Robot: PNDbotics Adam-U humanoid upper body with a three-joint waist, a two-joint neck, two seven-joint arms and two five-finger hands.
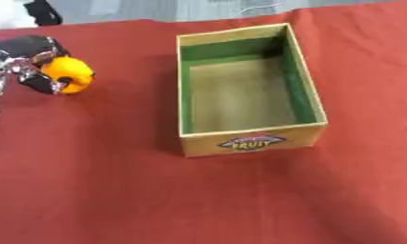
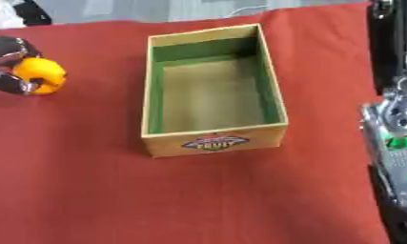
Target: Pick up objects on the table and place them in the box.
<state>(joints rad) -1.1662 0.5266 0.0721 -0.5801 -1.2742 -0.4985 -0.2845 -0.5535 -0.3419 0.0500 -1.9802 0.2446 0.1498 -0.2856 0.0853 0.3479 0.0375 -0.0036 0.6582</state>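
At the upper left of the frame the robot's left hand (image 1: 27,64) is curling its black and silver fingers round a round orange fruit (image 1: 67,74), grasping it from the left side so that most of the orange skin is showing toward the box. The fruit is sitting well apart from the box (image 1: 248,142), out over the red tablecloth (image 1: 115,190). The box is standing open in the middle of the frame, a yellow cardboard carton with green inner walls and a fruit label (image 1: 250,142) on its near end; nothing is lying inside it. Along the right edge of the right eye view, part of the right arm (image 2: 396,143) is showing, silver and black with some green on it, but I cannot tell how the hand on that side is holding its fingers
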